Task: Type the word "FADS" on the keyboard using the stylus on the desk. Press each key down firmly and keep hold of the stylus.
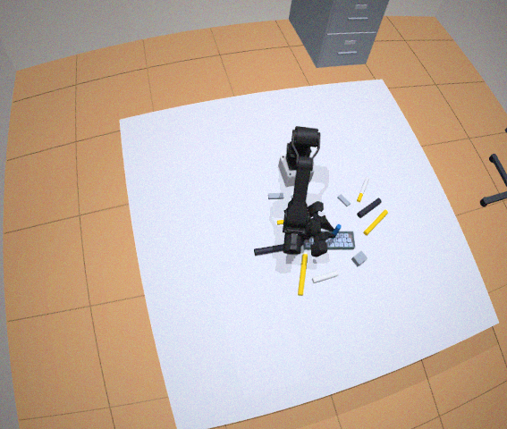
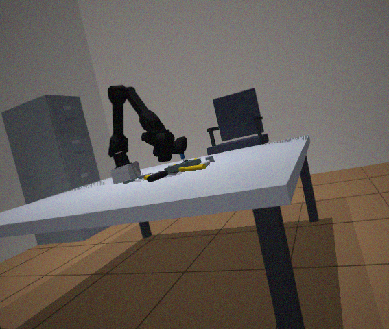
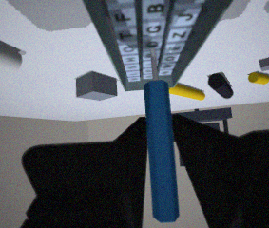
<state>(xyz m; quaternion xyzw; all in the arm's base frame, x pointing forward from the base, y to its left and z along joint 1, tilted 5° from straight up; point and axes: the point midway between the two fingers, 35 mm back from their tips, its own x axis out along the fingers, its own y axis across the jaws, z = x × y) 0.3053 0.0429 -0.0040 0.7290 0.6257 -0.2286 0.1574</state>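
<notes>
My gripper [image 1: 327,236] [image 3: 159,122] is shut on the blue stylus [image 1: 337,229] [image 2: 182,155] [image 3: 163,161], low over the keyboard [image 1: 345,240] [image 2: 187,164] [image 3: 207,21]. The stylus's thin grey tip points away from the fingers onto the keyboard. In the wrist view the tip overlaps the middle row of keys, just on the near side of the G. The F, B and J keys show farther along the rows. I cannot tell whether the tip touches a key. The arm hides the left part of the keyboard in the top view.
A grey block [image 1: 359,258] [image 3: 96,86] sits near the keyboard's right end. A yellow stick [image 1: 376,222] [image 3: 187,90] and a black stick [image 1: 368,207] [image 3: 220,85] lie beyond that end. Another yellow stick [image 1: 302,275] and a white stick [image 1: 325,277] lie in front; another black stick [image 1: 268,250] lies left.
</notes>
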